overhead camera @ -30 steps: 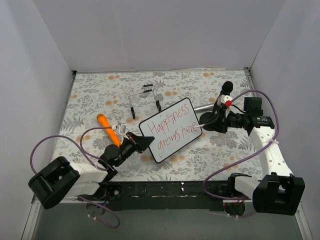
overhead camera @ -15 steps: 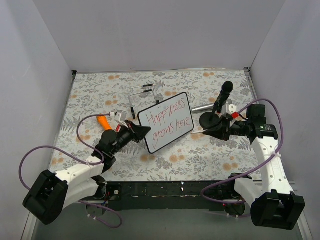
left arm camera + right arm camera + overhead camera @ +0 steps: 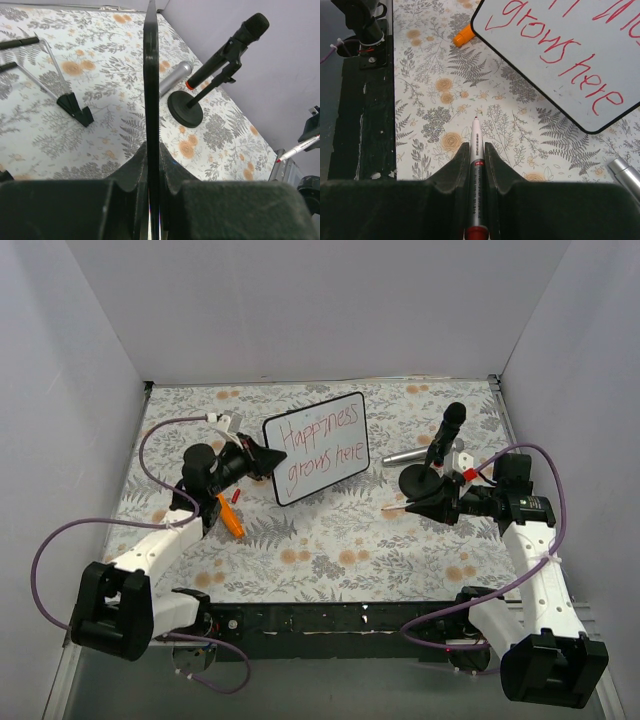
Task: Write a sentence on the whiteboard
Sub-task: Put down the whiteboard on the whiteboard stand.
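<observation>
The whiteboard [image 3: 318, 450] is held up off the table at the far middle, tilted, its face toward the camera. The sentence [image 3: 322, 444] "Happiness grows here" is on it in red, in two lines. My left gripper [image 3: 262, 458] is shut on the board's left edge. In the left wrist view the board [image 3: 151, 85] shows edge-on between the jaws of the left gripper [image 3: 152, 156]. My right gripper [image 3: 418, 503] is shut on a marker [image 3: 475, 134], tip pointing left, apart from the board. The right wrist view shows the board's lower part [image 3: 580, 30] with "grows here" [image 3: 559, 56].
A clear wire stand with black feet [image 3: 70, 105] is behind the board. A black microphone on a round-based stand [image 3: 445, 436] and a silver cylinder [image 3: 410, 454] are at the far right. An orange object [image 3: 231, 519] lies under my left arm.
My left arm has lifted the whiteboard and carried it back and to the left, toward the wire stand. My right gripper has drawn away from the board with the marker.
</observation>
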You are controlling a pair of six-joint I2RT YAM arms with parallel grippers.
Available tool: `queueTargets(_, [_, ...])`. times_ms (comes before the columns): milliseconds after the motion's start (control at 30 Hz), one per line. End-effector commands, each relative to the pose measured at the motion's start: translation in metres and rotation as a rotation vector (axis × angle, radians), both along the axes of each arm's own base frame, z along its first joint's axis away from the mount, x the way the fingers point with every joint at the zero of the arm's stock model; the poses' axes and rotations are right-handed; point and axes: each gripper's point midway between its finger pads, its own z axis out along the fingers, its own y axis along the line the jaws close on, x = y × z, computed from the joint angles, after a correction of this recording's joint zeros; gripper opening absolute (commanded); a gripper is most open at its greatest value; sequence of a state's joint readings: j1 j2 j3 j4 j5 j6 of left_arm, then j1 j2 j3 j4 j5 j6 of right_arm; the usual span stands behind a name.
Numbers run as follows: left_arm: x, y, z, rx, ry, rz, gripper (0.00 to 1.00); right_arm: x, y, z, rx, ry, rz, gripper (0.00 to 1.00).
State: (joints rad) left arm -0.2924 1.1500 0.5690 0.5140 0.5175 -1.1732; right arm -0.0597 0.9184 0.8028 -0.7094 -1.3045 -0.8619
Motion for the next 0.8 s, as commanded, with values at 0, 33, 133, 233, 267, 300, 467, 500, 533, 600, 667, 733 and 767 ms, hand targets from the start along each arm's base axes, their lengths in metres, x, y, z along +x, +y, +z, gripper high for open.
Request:
queueTargets(0, [0.016, 0.005, 0.048, 0.02, -0.139, -0.106, 0.0, 0.001, 0.0, 0.006, 0.011, -0.029, -0.003, 0.01])
queueTargets(33, [0.019, 0.007, 0.052, 0.024, -0.15, -0.112, 0.0, 0.001, 0.0, 0.005, 0.01, -0.027, -0.004, 0.01])
queueTargets(133, [0.036, 0.019, 0.058, 0.038, -0.16, -0.129, 0.0, 0.002, -0.001, 0.004, 0.005, -0.025, -0.01, 0.01])
queueTargets(233, [0.05, 0.032, 0.057, 0.034, -0.148, -0.16, 0.0, 0.003, -0.001, 0.003, 0.003, -0.025, -0.013, 0.01])
queueTargets(267, [0.055, 0.039, 0.064, 0.034, -0.174, -0.158, 0.0, 0.003, -0.001, 0.002, 0.004, -0.019, -0.013, 0.01])
queueTargets(300, [0.058, 0.042, 0.065, 0.03, -0.174, -0.165, 0.0, 0.003, -0.001, 0.001, 0.005, -0.018, -0.014, 0.01])
queueTargets(467, [0.084, 0.071, 0.06, 0.04, -0.171, -0.164, 0.0, 0.005, -0.001, -0.001, 0.006, -0.009, -0.017, 0.01])
queueTargets(500, [0.087, 0.074, 0.061, 0.038, -0.176, -0.165, 0.0, 0.005, -0.001, -0.002, 0.005, -0.006, -0.018, 0.01])
queueTargets(533, [0.09, 0.076, 0.065, 0.032, -0.196, -0.161, 0.0, 0.006, -0.001, -0.002, 0.005, -0.006, -0.018, 0.01])
queueTargets(600, [0.098, 0.081, 0.059, 0.019, -0.189, -0.167, 0.0, 0.007, -0.002, -0.004, 0.004, 0.002, -0.019, 0.01])
queueTargets(667, [0.104, 0.083, 0.062, 0.015, -0.207, -0.178, 0.0, 0.007, -0.002, -0.005, 0.004, 0.008, -0.021, 0.01])
queueTargets(733, [0.113, 0.086, 0.057, 0.017, -0.207, -0.186, 0.0, 0.008, -0.002, -0.006, 0.005, 0.017, -0.021, 0.01])
queueTargets(767, [0.116, 0.088, 0.055, 0.018, -0.206, -0.186, 0.0, 0.009, -0.002, -0.007, 0.006, 0.021, -0.02, 0.01])
